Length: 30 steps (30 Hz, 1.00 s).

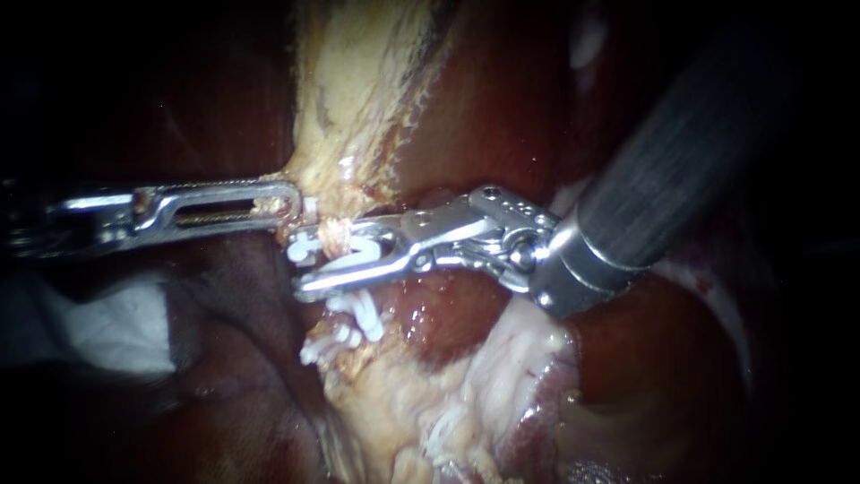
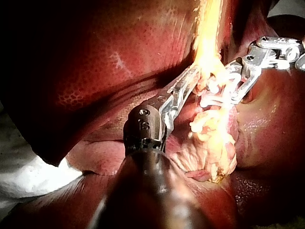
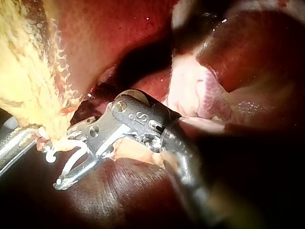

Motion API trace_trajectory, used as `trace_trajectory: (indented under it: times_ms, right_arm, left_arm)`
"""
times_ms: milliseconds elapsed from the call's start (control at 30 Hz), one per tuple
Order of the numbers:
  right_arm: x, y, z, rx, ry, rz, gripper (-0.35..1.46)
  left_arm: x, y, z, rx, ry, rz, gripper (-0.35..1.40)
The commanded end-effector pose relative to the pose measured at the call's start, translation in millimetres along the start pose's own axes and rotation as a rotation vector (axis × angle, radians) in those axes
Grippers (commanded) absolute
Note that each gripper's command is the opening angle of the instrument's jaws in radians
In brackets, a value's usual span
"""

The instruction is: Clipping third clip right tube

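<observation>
A thin tan tube (image 1: 336, 235) runs down from a pale yellow tissue strand (image 1: 358, 99). My right instrument (image 1: 300, 266) reaches in from the upper right, its jaws either side of the tube and still open, holding an open white clip (image 1: 358, 258) round it. Two other white clips (image 1: 363, 314) sit on the tube just below. My left instrument (image 1: 294, 204) comes in level from the left, jaws shut on the strand's lower end, right above the clip. The left wrist view shows my left instrument (image 2: 195, 76) on the yellow strand and my right instrument (image 2: 209, 93) opposite it.
Dark red liver (image 1: 502, 108) surrounds the strand. Pale fatty tissue (image 1: 484, 385) lies below the clips. White gauze (image 1: 107, 327) is at the left under my left instrument's shaft. In the right wrist view my right instrument (image 3: 53, 167) rests over dark liver (image 3: 124, 191).
</observation>
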Motion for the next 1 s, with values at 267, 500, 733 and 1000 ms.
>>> trace_trajectory:
  times_ms: [267, 500, 733, 1000]
  right_arm:
    - [-0.2, 0.0, -0.7, -0.01, -0.039, 0.012, -0.35]
    - [-0.4, 0.0, -0.8, -0.011, -0.04, 0.028, -0.35]
    - [-0.5, 0.1, -1.1, -0.01, -0.04, 0.028, -0.35]
    - [-0.5, 0.2, -1.4, -0.011, -0.04, 0.028, -0.35]
  left_arm:
    - [0.0, 0.0, 0.0, 0.0, 0.0, 0.0, -0.35]
    - [0.1, 0.0, 0.0, 0.0, -0.001, 0.0, -0.35]
    - [0.1, -0.1, 0.1, -0.002, 0.002, 0.001, -0.35]
    - [0.1, -0.1, 0.1, -0.003, 0.001, 0.001, -0.35]
